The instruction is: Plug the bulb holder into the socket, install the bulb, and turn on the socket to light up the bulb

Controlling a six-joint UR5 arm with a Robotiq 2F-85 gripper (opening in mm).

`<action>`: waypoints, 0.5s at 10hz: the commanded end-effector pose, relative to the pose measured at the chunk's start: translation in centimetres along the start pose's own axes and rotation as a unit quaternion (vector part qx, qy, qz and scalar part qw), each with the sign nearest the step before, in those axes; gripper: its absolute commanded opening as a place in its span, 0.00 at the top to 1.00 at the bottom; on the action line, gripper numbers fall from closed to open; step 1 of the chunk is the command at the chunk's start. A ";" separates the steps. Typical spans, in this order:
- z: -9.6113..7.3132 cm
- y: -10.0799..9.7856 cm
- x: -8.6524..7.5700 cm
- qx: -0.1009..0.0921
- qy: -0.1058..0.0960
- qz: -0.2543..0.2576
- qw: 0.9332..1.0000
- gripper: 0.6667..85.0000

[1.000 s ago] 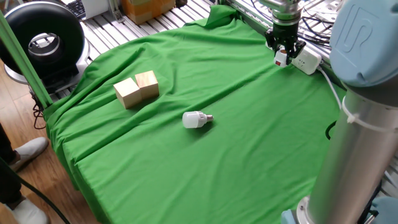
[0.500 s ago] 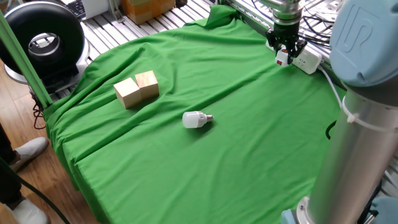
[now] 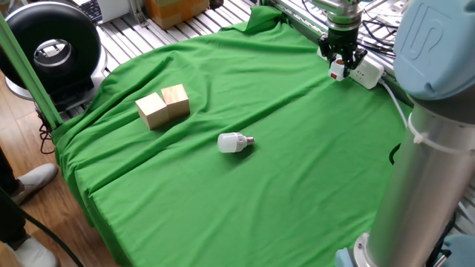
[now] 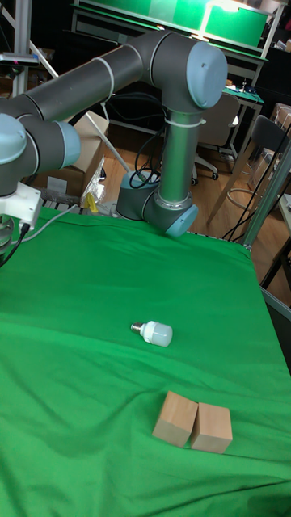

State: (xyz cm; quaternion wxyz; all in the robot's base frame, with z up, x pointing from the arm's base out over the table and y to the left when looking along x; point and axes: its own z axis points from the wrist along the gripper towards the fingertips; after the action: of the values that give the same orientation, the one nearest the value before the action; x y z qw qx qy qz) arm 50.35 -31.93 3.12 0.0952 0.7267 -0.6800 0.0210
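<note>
At the upper right of the fixed view the gripper [image 3: 340, 62] hangs tool-down over the left part of the socket [image 3: 367, 73], its two dark fingers narrowed on a small white piece with a red-orange spot, which I take to be the bulb holder [image 3: 337, 70]. The holder sits at or just above the strip's left part, but whether its prongs have entered an outlet cannot be told from here, since the fingers and the holder itself cover the contact. The step in hand looks like the plugging-in. To do it well, the push should run straight down along the prongs with the holder kept square to the strip's face; any tilt would likely jam the prongs on the outlet's edge or skid the power strip across the green cloth [image 3: 282, 170], which offers little grip. The fingers should let go only once the holder sits flush, and lift straight up so they do not drag it out. The bulb [image 3: 231, 142] lies on its side near the middle of the cloth, metal base toward the right, well apart from the socket and from the two wooden blocks [image 3: 163, 105] at the left. In the tall fixed view the gripper falls outside the left edge.
</note>
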 end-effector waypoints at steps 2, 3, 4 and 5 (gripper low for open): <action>-0.1 0.0 0.5 0.025 0.002 0.020 0.999 1.00; -0.2 -0.8 1.3 0.040 0.018 0.009 0.999 1.00; -0.4 -1.8 2.3 0.061 0.037 -0.001 0.997 1.00; -0.3 -1.9 2.6 0.067 0.040 0.001 0.997 1.00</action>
State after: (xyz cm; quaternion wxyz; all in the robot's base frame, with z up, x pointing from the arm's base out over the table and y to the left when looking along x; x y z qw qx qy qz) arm 51.33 -33.24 3.35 0.0839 0.7270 -0.6786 0.0626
